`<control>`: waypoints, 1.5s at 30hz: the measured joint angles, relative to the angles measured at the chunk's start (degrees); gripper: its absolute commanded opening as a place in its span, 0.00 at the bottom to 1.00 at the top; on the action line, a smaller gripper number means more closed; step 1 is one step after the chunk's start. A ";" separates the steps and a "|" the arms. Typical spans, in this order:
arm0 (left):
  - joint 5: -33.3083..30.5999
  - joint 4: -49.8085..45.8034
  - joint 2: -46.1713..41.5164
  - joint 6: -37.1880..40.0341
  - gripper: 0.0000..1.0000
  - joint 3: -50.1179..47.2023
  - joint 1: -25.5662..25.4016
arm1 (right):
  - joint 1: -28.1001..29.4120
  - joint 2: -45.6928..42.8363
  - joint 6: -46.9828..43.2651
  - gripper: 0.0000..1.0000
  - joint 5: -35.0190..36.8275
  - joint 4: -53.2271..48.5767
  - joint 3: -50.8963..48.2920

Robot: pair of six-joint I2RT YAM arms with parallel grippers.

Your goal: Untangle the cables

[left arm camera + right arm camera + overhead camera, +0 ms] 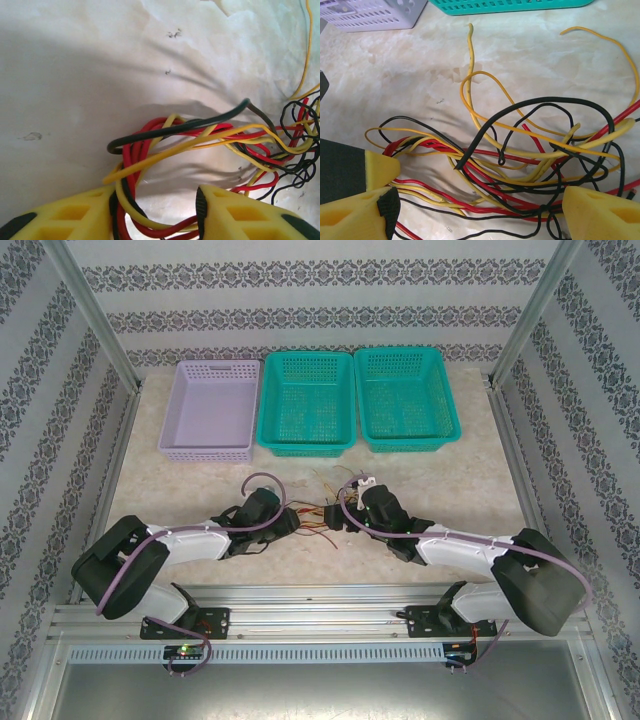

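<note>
Currently: cables tangled in one heap at the centre of the table.
Left gripper jaws apart, straddling a red-yellow-black loop; right gripper jaws wide apart over the heap.

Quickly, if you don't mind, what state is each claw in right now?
Left claw: open around a loop of the cables, not clamped.
Right claw: open, cables lying between its jaws.
</note>
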 measured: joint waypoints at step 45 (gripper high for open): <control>6.54 0.66 -20.33 13.16 0.00 -4.52 0.24 | -2.08 13.27 10.05 0.29 6.16 -12.70 11.67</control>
